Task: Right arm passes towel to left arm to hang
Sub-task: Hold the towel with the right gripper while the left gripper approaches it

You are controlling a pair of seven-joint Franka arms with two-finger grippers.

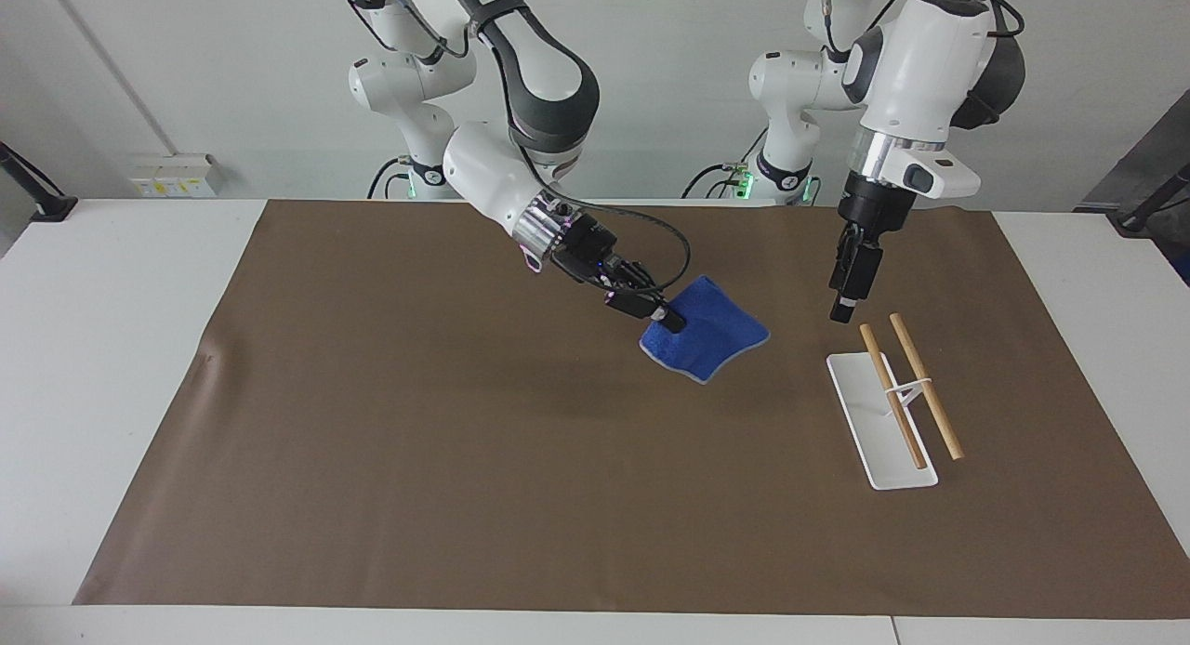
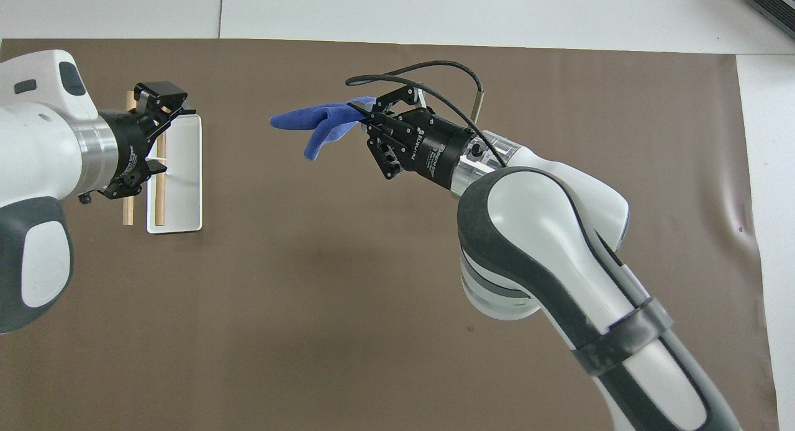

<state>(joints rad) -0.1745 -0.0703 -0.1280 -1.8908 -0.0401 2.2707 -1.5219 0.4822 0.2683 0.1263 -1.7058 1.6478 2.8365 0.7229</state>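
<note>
I have the right gripper (image 1: 671, 323) pinched shut on one edge of the towel (image 1: 711, 342), which hangs off its tips in the air above the mat (image 1: 465, 459). My left gripper (image 1: 843, 310) is wide open and empty, just above the rack (image 1: 879, 440).

A brown mat (image 1: 372, 459) covers most of a white table (image 1: 112, 348)
Toward the left arm's end of the table, a white rectangular tray (image 1: 860, 413) lies on the mat, with two wooden rods (image 1: 925, 387) raised side by side above it on a thin white stand (image 1: 900, 389); a white socket strip (image 1: 175, 175) sits by the wall at the right arm's end
</note>
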